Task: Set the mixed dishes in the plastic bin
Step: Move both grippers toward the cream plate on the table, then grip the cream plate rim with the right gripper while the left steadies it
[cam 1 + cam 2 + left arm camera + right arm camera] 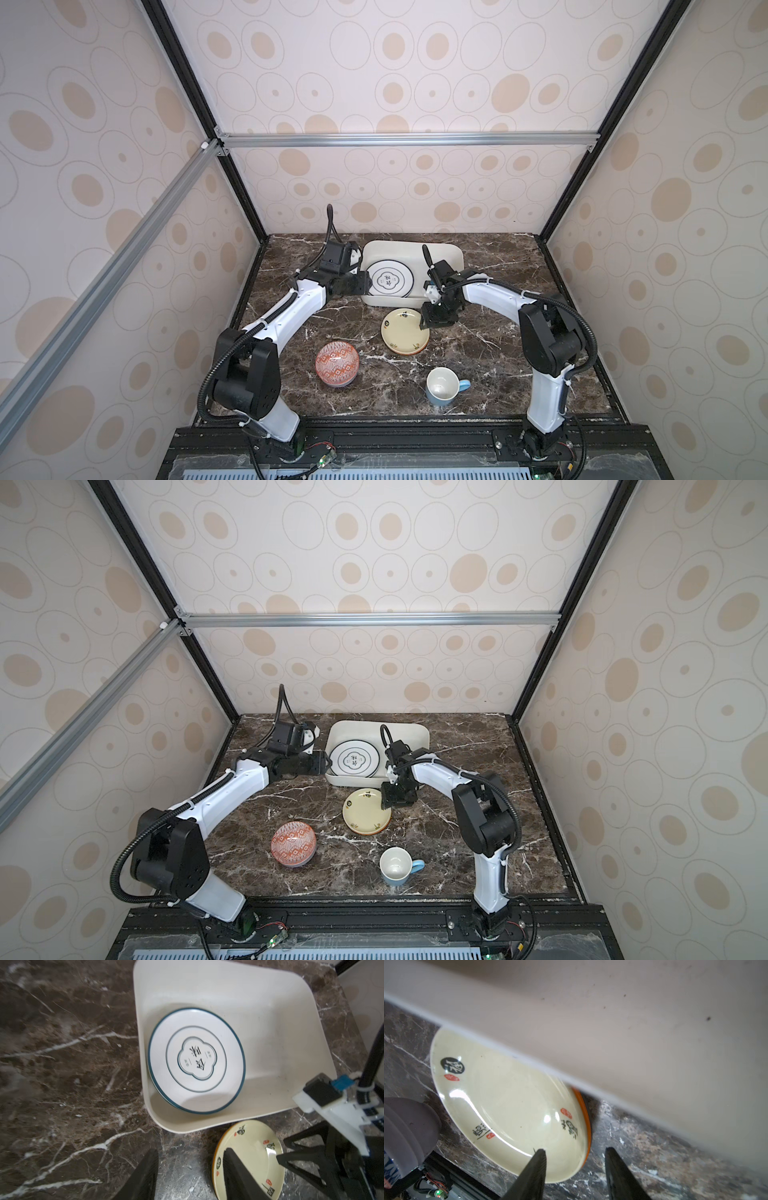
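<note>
Right gripper [575, 1150], jaws apart, straddles the cream plate [508, 1101] rim beside the bin [633, 1022]; it should bite deep and level before lifting. Left gripper [190, 1150] hangs released; white plate [196, 1060] lies binned.

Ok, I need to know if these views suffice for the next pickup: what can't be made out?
Right wrist view: the blurred plastic bin wall covers part of the cream plate; whether the right tool touches its rim is unclear.
Left wrist view: the frame's edge and a left tool finger cut that plate off.
Both top views: the right arm hides part of the bin's right side; the white plate's lettering is too small.
</note>
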Robot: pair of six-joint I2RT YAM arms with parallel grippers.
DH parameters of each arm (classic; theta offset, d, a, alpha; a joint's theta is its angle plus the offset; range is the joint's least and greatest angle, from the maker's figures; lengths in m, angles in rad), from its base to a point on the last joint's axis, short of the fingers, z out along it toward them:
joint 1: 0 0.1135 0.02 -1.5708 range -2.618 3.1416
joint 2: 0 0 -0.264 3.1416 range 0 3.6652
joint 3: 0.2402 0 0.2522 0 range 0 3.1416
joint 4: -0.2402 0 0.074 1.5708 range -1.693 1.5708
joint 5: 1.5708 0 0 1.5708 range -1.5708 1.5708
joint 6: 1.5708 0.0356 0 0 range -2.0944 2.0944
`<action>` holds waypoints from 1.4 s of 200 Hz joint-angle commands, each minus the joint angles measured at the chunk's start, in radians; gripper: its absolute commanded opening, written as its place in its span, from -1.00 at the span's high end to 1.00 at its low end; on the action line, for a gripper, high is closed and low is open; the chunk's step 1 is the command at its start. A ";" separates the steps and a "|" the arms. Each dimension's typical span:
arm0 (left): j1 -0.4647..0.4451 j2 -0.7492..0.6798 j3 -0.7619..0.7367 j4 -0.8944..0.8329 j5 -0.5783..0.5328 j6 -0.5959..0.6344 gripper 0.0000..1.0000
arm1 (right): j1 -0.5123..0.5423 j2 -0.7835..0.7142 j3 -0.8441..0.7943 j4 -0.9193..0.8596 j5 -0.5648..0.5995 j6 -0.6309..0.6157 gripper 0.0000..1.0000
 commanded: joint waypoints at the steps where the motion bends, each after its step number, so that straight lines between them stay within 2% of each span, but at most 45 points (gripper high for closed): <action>1: -0.038 -0.024 -0.047 0.022 0.080 0.044 -0.03 | 0.007 0.025 -0.006 0.014 -0.013 -0.001 0.06; 66: -0.096 0.019 -0.098 0.057 0.110 0.037 -0.06 | 0.007 0.039 -0.037 0.039 -0.007 0.002 0.36; 82: -0.097 0.015 -0.103 0.063 0.113 0.037 -0.08 | 0.006 0.040 -0.045 0.039 -0.007 0.002 0.51; 99: -0.097 0.007 -0.102 0.065 0.111 0.048 -0.18 | 0.007 0.037 -0.055 0.043 -0.008 0.006 0.71; 119: -0.097 0.009 -0.086 0.054 0.080 0.066 -0.35 | 0.006 0.025 -0.060 0.038 0.003 0.011 0.86; 157: -0.096 0.007 -0.065 0.058 -0.016 0.045 -0.86 | 0.007 -0.011 -0.061 0.004 0.030 0.006 0.94; 183: -0.097 0.007 -0.043 0.062 -0.027 0.043 -0.97 | 0.008 -0.039 -0.051 -0.033 0.038 0.005 0.94; 225: -0.095 0.026 -0.024 0.071 -0.028 0.048 -0.98 | 0.010 -0.070 -0.028 -0.098 0.073 -0.016 0.92; 280: -0.095 0.045 -0.032 0.090 0.025 0.046 -0.96 | 0.010 -0.050 -0.012 -0.126 0.098 -0.029 0.91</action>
